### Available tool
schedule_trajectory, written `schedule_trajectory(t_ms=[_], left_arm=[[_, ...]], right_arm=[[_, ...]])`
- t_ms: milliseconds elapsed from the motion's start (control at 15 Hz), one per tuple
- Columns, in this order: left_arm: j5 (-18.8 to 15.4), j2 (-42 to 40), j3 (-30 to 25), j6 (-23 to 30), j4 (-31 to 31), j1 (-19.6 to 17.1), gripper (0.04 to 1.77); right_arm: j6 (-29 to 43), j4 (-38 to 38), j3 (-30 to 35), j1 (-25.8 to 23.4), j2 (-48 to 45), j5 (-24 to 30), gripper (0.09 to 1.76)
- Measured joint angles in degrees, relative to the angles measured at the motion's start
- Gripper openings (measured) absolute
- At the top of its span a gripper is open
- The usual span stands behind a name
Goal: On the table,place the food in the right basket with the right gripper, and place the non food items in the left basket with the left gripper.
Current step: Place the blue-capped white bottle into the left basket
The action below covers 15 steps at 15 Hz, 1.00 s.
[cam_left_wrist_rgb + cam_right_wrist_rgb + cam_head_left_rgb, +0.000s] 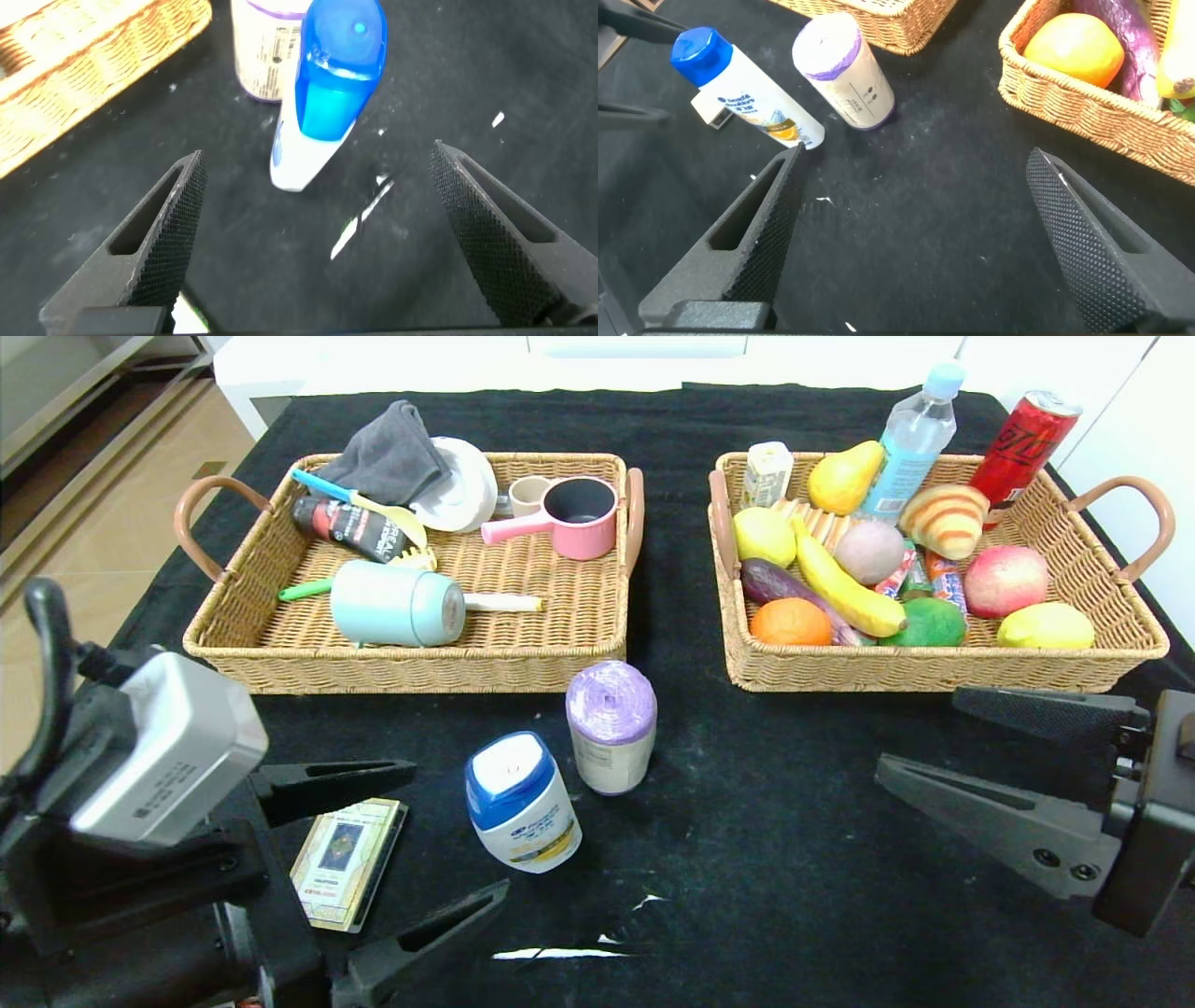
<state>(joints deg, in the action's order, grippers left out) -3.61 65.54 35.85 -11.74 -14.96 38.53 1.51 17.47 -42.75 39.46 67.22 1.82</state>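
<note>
The blue-capped bottle (521, 801) stands upright on the counter (766, 859), just in front of the left basket (411, 663), and it could easily be tipped over: it is tall with a rounded body, so if one jaw reaches it before the other during the closing, it may be pushed down or rolled away. The roll of purple bags (611, 726) stands very near the bottle, between it and the left basket, and could be knocked or caught together with it if the approach is made too deep. The left gripper (401, 845) is held low over the counter with its jaws spread wide, gripping nothing; the bottle is seen ahead of the jaw tips and roughly on the line between them, not yet inside the gap. A flat card box (347, 861) lies beside the bottle, under the left gripper. The right gripper (971, 747) waits near the right basket (943, 667), its jaws also apart and empty.
</note>
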Motion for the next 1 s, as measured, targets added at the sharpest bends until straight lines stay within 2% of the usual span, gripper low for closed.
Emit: schedule_trajectory(t_ms=[267,533,800,1000], left_arm=[[1.8,4.0,-1.6,0.4,-6.1,1.2,1.72],[2.3,6.8,-2.4,2.0,-11.8,1.7,1.72],[4.4,8.9,-2.3,2.5,-12.1,1.8,1.72],[4.7,10.0,-2.2,3.2,-13.6,2.3,1.72]], right_arm=[[0.0,0.0,0.0,0.4,-0.2,0.0,1.70],[0.0,0.0,0.1,0.7,-0.3,0.0,1.70],[0.1,0.0,0.1,0.8,-0.3,0.0,1.70],[0.0,0.0,0.1,0.8,-0.3,0.0,1.70]])
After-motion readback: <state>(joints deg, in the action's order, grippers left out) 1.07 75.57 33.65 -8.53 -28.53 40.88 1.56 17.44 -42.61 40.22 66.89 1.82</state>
